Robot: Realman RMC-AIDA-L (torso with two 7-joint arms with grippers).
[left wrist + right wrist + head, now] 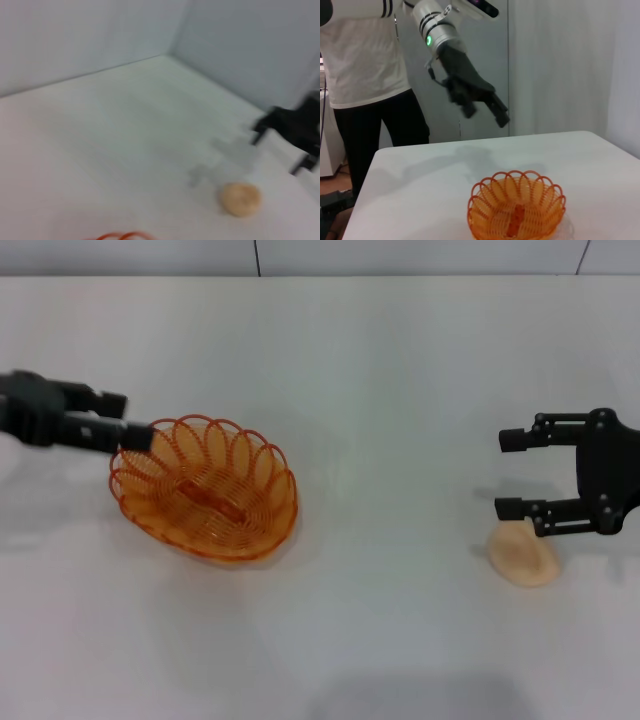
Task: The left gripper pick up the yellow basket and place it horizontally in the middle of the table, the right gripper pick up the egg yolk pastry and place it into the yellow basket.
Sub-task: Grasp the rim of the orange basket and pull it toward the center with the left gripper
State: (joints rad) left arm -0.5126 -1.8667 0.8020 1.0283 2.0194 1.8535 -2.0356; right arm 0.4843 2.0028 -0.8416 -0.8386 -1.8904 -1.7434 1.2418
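The yellow basket (205, 488) sits upright on the table (380, 390), empty. The left claw (128, 432) hangs above the basket's far-left rim, gripping nothing; whether it is parted I cannot tell. The right claw (512, 473) is spread wide just over the egg yolk pastry (522, 554), apparently lining up a grab.

The worktop (380, 390) is a plain white flat surface filling most of the head view. 2 things lie directly on it, well apart. The yellow basket (205, 489) (an oval of orange-yellow wire with a looped, scalloped rim) sits on the robot's left half, open side up. The egg yolk pastry (522, 555), small, smooth and pale beige, rests on the right half, toward the right edge.
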